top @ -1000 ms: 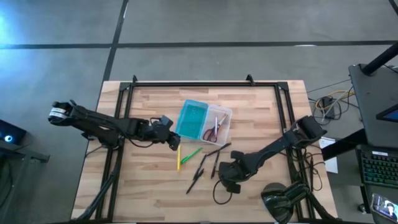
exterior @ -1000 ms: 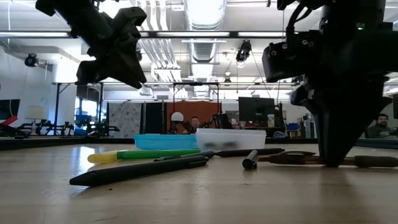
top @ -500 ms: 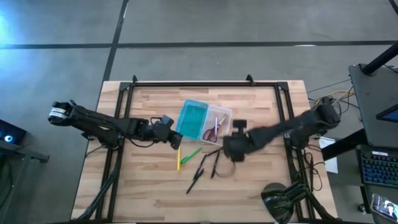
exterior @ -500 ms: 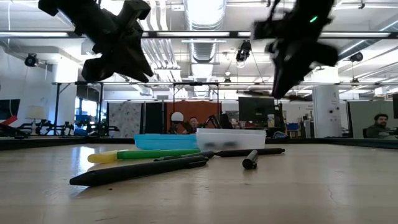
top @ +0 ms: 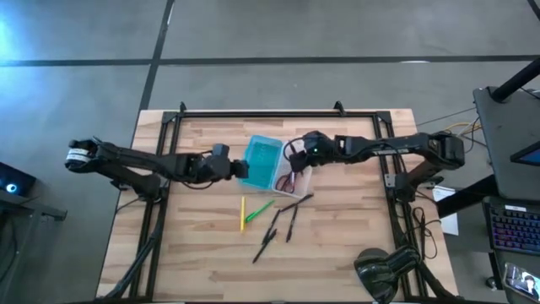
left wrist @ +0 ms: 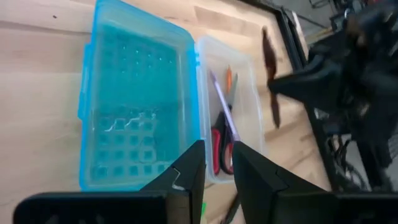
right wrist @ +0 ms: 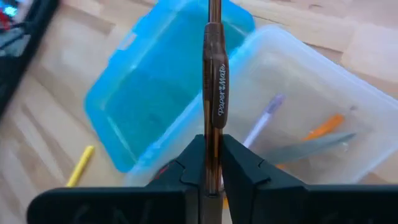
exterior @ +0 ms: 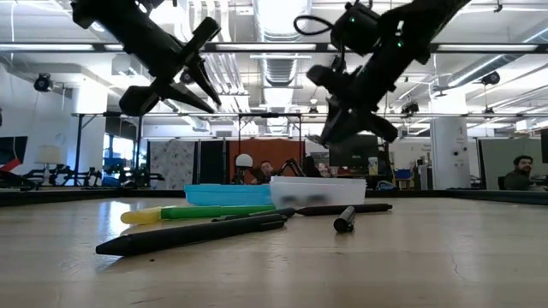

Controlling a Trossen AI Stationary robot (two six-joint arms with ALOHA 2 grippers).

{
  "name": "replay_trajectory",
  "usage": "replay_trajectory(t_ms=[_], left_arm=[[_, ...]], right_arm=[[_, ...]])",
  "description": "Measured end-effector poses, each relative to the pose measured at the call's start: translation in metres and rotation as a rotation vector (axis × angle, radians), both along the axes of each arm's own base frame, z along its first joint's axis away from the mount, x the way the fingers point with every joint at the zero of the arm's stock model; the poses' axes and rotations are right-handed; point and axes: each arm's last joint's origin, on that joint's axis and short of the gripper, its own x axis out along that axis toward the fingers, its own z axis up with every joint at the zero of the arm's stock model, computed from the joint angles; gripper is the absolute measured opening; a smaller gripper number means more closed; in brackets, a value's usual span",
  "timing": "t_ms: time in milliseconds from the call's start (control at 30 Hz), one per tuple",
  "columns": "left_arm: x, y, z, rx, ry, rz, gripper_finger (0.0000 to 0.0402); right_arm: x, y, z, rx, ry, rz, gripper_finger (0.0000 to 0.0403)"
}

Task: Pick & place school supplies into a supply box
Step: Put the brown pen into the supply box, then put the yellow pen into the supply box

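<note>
Right hand (right wrist: 212,163) grasping brown pen (right wrist: 214,87) over supply box (top: 276,165) clear half; release crooked and you bounce it onto tabletop (top: 337,245).

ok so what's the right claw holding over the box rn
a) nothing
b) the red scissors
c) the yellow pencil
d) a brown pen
d: the right wrist view shows the right claw clamped on a brown pen above the clear half of the supply box, while the red scissors already lie inside it.
</note>
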Motion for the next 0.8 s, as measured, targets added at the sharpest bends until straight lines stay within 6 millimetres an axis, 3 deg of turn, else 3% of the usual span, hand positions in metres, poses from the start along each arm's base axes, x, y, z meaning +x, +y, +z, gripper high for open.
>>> replay_trajectory(t_ms=[167,300,600,800], left_arm=[[0.0,0.007,0.0,-0.015,-0.007,0.039,0.0065],[-0.001,0.009,-0.001,-0.028,-0.011,0.064,0.0065],[-0.003,0.004,-0.006,-0.105,0.048,-0.017,0.0065],[-0.001,-0.016,-0.038,-0.27,0.263,-0.077,0.0065]], right_arm=[[-0.003,0.001,-0.026,0.075,0.057,-0.047,0.0052],[-0.001,0.0,-0.03,0.09,0.038,-0.048,0.0081],[-0.002,0.0,-0.017,-0.053,0.046,0.102,0.0164],[-0.017,0.008,0.003,-0.26,0.122,0.213,0.0193]])
